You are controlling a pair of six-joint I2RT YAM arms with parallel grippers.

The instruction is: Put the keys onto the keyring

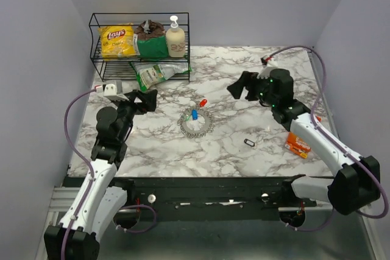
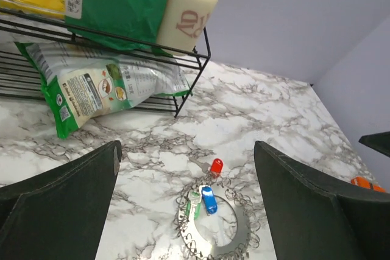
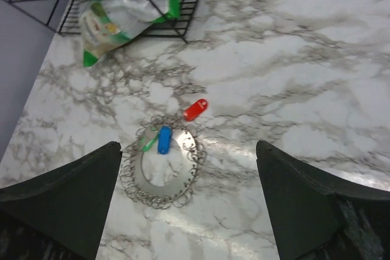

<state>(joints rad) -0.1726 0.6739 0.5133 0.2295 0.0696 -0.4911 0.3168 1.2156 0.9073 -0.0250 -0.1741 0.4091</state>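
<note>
The keyring (image 1: 195, 126), a flat metal hoop fringed with small wire loops, lies mid-table. A blue-headed key (image 1: 194, 114) and a green-headed key (image 1: 189, 116) rest across its far rim. A red-headed key (image 1: 203, 102) lies just beyond that rim, at the outer loops. My left gripper (image 1: 143, 98) hovers open to the left of the keyring, and my right gripper (image 1: 244, 86) is open to the right of it; both are empty and apart from it. The left wrist view shows the red key (image 2: 216, 167), blue key (image 2: 209, 200), green key (image 2: 196, 208) and keyring (image 2: 195, 238). The right wrist view shows the red key (image 3: 195, 109), blue key (image 3: 164, 139), green key (image 3: 147, 139) and keyring (image 3: 157, 188).
A black wire rack (image 1: 140, 41) at the back left holds a Lay's bag (image 1: 117, 39), a green bag and a soap bottle (image 1: 175, 39). A green-and-white packet (image 1: 158, 72) lies on its lower shelf. A small black loop (image 1: 249, 142) and a flat orange packet (image 1: 298, 145) lie front right.
</note>
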